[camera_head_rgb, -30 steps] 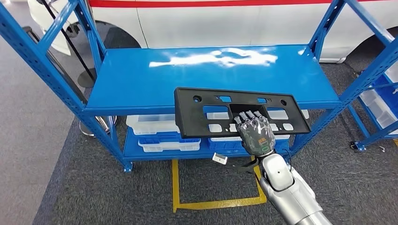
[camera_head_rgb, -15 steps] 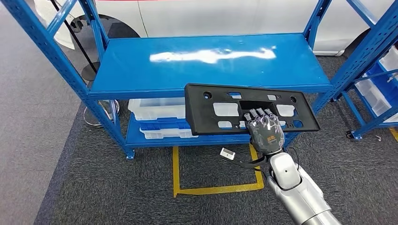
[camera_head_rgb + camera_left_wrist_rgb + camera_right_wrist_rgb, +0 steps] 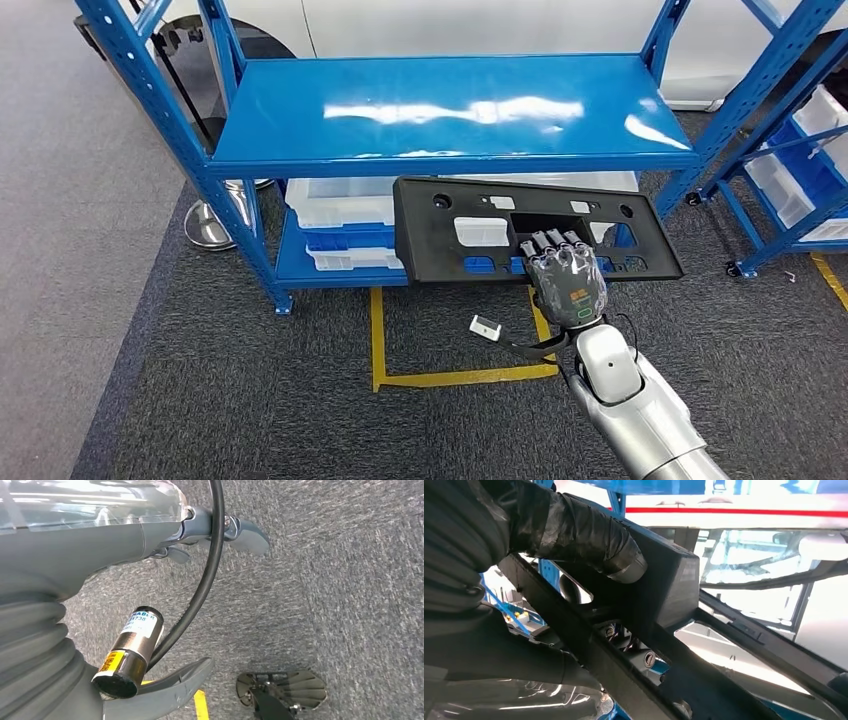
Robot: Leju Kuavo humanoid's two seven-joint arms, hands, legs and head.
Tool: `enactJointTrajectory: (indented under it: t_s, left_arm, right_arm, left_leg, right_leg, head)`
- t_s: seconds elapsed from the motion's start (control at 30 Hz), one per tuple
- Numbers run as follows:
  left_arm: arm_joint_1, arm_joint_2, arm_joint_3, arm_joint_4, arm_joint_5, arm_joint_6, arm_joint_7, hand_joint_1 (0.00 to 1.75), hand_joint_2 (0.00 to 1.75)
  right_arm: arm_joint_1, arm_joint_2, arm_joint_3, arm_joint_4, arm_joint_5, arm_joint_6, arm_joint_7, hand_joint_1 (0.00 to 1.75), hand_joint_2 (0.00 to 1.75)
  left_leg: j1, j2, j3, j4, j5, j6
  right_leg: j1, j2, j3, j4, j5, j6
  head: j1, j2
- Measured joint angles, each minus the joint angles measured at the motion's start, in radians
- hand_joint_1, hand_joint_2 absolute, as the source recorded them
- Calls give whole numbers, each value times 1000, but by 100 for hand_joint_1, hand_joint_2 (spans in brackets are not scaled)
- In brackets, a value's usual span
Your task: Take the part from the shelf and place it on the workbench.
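Observation:
The part (image 3: 440, 240) is a flat black plastic panel with several cut-outs. It hangs level in the air just in front of the blue shelf's (image 3: 450, 110) front edge, over the lower tier. My right hand (image 3: 565, 285) grips its near edge at the middle, with the fingers lying over the top into the central recess. In the right wrist view the thick thumb (image 3: 589, 535) presses on the part's black frame (image 3: 674, 595). My left hand (image 3: 100, 545) hangs over the grey carpet with its fingers apart and nothing in it.
Clear and blue bins (image 3: 340, 205) sit on the shelf's lower tier. A second blue rack (image 3: 790, 190) stands at the right, and a white car (image 3: 480, 25) behind the shelf. Yellow tape (image 3: 375, 340) marks the carpet. A round metal base (image 3: 205, 225) sits left of the shelf.
The whole view has shifted: the shelf now lies farther up and away in the picture. The part, still in my right hand, hangs in front of the shelf as before.

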Motion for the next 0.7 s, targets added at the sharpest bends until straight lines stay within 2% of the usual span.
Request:
enactJointTrajectory:
  t_s: [0.03, 0.1, 0.13, 0.17, 0.2, 0.27, 0.3, 0.33, 0.37, 0.4, 0.43, 0.5, 0.53, 0.6, 0.63, 0.67, 0.7]
  left_arm:
    - [0, 0, 0, 0, -2, -1, 0, 0, 175]
    - [0, 0, 0, 0, -5, -3, 0, 0, 175]
    - [0, 1, 0, 0, -6, -3, 1, 0, 175]
    - [1, 1, 0, 0, -8, -4, 1, 0, 175]
    - [0, 1, 0, 0, -10, -4, 2, 0, 175]
    - [-1, 1, 0, 0, -13, -5, 3, 0, 175]
    - [-2, 1, 0, 0, -15, -5, 3, 0, 175]
    - [-2, 1, 0, 0, -15, -5, 3, 0, 175]
    - [-3, 1, 0, 0, -15, -5, 4, 0, 175]
    - [-3, 1, 0, 0, -16, -5, 5, 0, 175]
    - [-3, 2, 0, 0, -16, -4, 5, 0, 175]
    - [-4, 4, 0, 0, -17, -4, 6, 0, 175]
    - [-5, 5, 0, 0, -18, -3, 6, 0, 175]
    - [-5, 5, 0, 0, -18, -3, 6, 0, 175]
    - [-5, 4, 0, 0, -18, -3, 6, 0, 175]
    - [-5, 4, 0, 0, -18, -3, 6, 0, 175]
    - [-5, 3, 0, 0, -18, -3, 6, 0, 175]
  right_arm:
    - [0, 0, 0, -1, 0, 0, -5, 173, 175]
    - [1, 0, 0, -2, 0, 0, -18, 173, 175]
    - [1, 0, 0, -2, 0, 0, -28, 173, 175]
    - [2, 1, 0, -2, 0, 0, -39, 173, 175]
    - [2, 1, -2, -1, 0, 0, -50, 173, 175]
    - [2, 2, -7, -1, -3, -1, -70, 173, 175]
    - [2, 3, -10, -1, -4, -1, -77, 173, 175]
    - [2, 4, -12, -1, -5, -1, -83, 173, 175]
    - [3, 4, -14, 0, -5, -1, -87, 173, 175]
    - [4, 4, -15, 0, -5, -1, -90, 173, 175]
    - [6, 5, -18, 0, -5, -1, -92, 173, 175]
    - [8, 5, -24, -2, -4, -1, -94, 173, 175]
    - [9, 6, -28, -2, -3, -1, -94, 173, 175]
    - [12, 7, -34, -2, -2, -1, -94, 173, 175]
    - [14, 7, -37, -3, -2, -1, -94, 173, 175]
    - [16, 7, -40, -4, -2, -1, -95, 173, 175]
    - [17, 7, -44, -4, -2, -1, -95, 173, 175]
  left_leg:
    - [-1, 0, -4, 0, 8, -6]
    - [0, -2, -11, -5, 23, -18]
    - [1, -4, -18, 2, 11, -24]
    - [2, -6, -28, 23, -19, -30]
    - [4, -7, -41, 65, -65, -35]
    - [7, -7, -67, 187, -159, -42]
    - [7, -7, -73, 242, -181, -44]
    - [8, -7, -68, 272, -179, -45]
    - [7, -7, -47, 267, -157, -43]
    - [6, -7, -7, 224, -128, -37]
    - [4, -8, 43, 155, -107, -28]
    - [-2, -10, 131, 17, -103, -11]
    - [-5, -11, 152, -22, -110, -6]
    - [-7, -10, 161, -52, -99, 0]
    - [-5, -8, 158, -62, -85, 5]
    - [-2, -4, 154, -72, -71, 13]
    - [2, -1, 146, -81, -58, 20]
  right_leg:
    - [3, 1, 13, -27, -10, -6]
    - [3, -1, 1, -34, 2, -22]
    - [1, -2, -8, -36, 12, -31]
    - [-1, -4, -18, -38, 24, -40]
    - [-2, -5, -29, -39, 34, -48]
    - [2, -7, -55, -37, 54, -56]
    - [3, -8, -69, -36, 64, -56]
    - [5, -8, -82, -34, 73, -57]
    - [6, -8, -95, -32, 81, -56]
    - [8, -7, -105, -31, 88, -55]
    - [8, -7, -113, -30, 95, -54]
    - [9, -7, -122, -29, 108, -47]
    - [6, -8, -125, -31, 116, -41]
    - [3, -7, -129, -42, 133, -29]
    - [3, -6, -132, -43, 129, -24]
    - [4, -4, -138, -32, 109, -21]
    - [5, -3, -149, 0, 72, -18]
  head:
    - [0, 0]
    - [0, 0]
    - [-1, 0]
    - [-1, 0]
    - [-1, 0]
    - [-1, 0]
    - [-1, 0]
    - [-1, 0]
    - [-1, 0]
    - [-1, 0]
    - [-1, 0]
    - [-1, 0]
    - [-1, 0]
    - [-1, 0]
    - [-1, 0]
    - [-1, 0]
    - [0, 0]
